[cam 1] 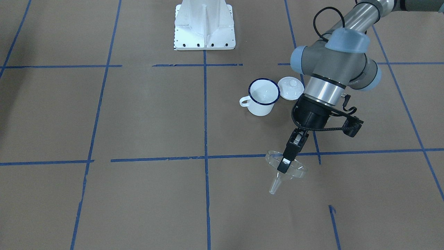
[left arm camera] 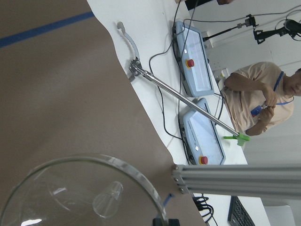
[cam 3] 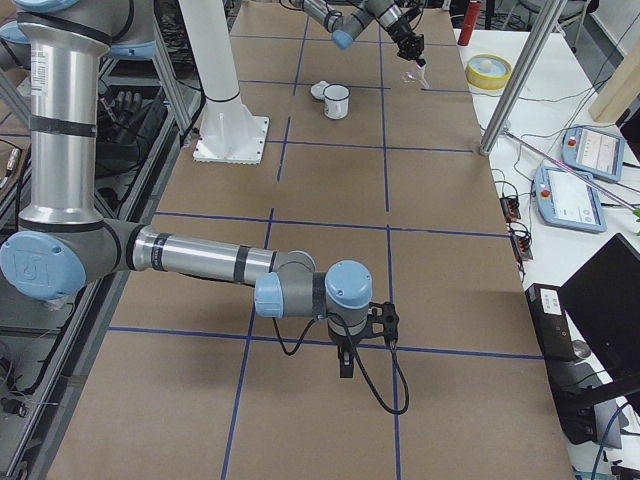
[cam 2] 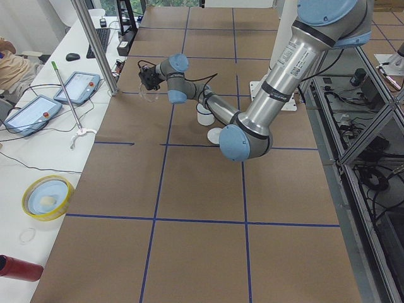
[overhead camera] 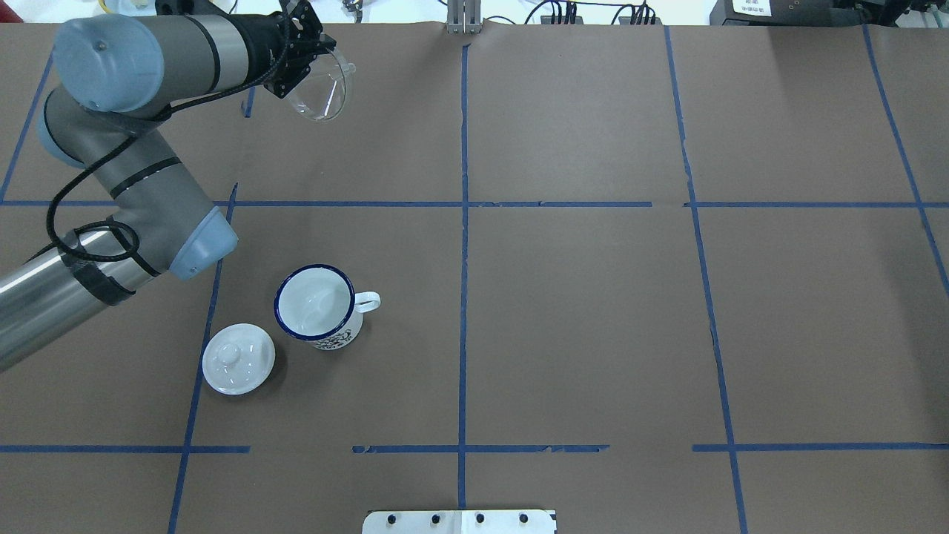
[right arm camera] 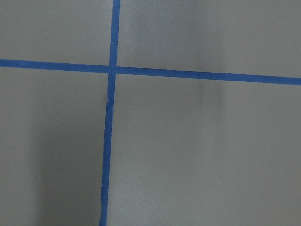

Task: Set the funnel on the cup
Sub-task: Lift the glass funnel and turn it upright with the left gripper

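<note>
The left pincer is holding one funnel in the air, and the table is carrying two loose things: one cup and one lid. One white pedestal is standing on it too. Two arms are reaching over it, the left arm and the right arm, and each is bearing one pincer, the left pincer and the right pincer. On the side bench, two screen pendants, one yellow dish and one red cylinder are lying. One person is sitting there.

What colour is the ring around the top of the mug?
Dark blue, running round the top of the white cup. The overhead view shows it best.
</note>
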